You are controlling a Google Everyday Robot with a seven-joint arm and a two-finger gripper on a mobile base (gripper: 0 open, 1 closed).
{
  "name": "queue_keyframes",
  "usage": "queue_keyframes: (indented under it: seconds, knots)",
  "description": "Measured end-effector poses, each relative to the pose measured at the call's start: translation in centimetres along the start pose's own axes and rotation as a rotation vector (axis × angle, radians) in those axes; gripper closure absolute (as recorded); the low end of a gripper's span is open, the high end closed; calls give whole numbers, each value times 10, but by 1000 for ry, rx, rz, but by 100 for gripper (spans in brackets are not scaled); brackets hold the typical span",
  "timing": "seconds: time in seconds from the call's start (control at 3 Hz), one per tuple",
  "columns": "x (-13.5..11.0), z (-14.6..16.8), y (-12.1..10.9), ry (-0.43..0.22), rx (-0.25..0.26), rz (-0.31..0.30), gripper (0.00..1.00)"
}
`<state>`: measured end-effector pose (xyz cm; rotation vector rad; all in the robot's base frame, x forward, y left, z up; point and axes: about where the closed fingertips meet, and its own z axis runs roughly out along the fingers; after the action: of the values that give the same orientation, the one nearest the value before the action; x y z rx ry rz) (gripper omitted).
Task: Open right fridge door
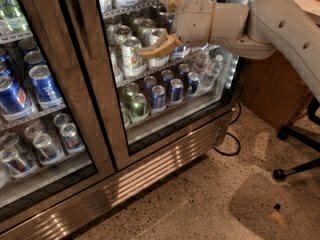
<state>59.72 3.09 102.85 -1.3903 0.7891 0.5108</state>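
Before the right fridge door [102, 109], near the middle of its width, the tool [147, 21] hangs apart.

We count two glass doors, the right fridge door [167, 111] and the left fridge door [42, 134], one robot arm [280, 24], and one gripper [146, 21], its two fingers [157, 48] spread, before the right door's upper glass.
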Motion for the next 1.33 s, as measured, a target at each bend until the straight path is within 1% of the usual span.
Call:
queue_keyframes:
  seconds: [0.33,0.67,1.0,1.33]
  knots:
    - [-30,19,-1,-100,-19,-7,24]
    - [-57,33,1,-169,-51,-12,29]
    - [-77,48,7,-225,-90,-7,31]
    - [-83,59,17,-271,-119,25,32]
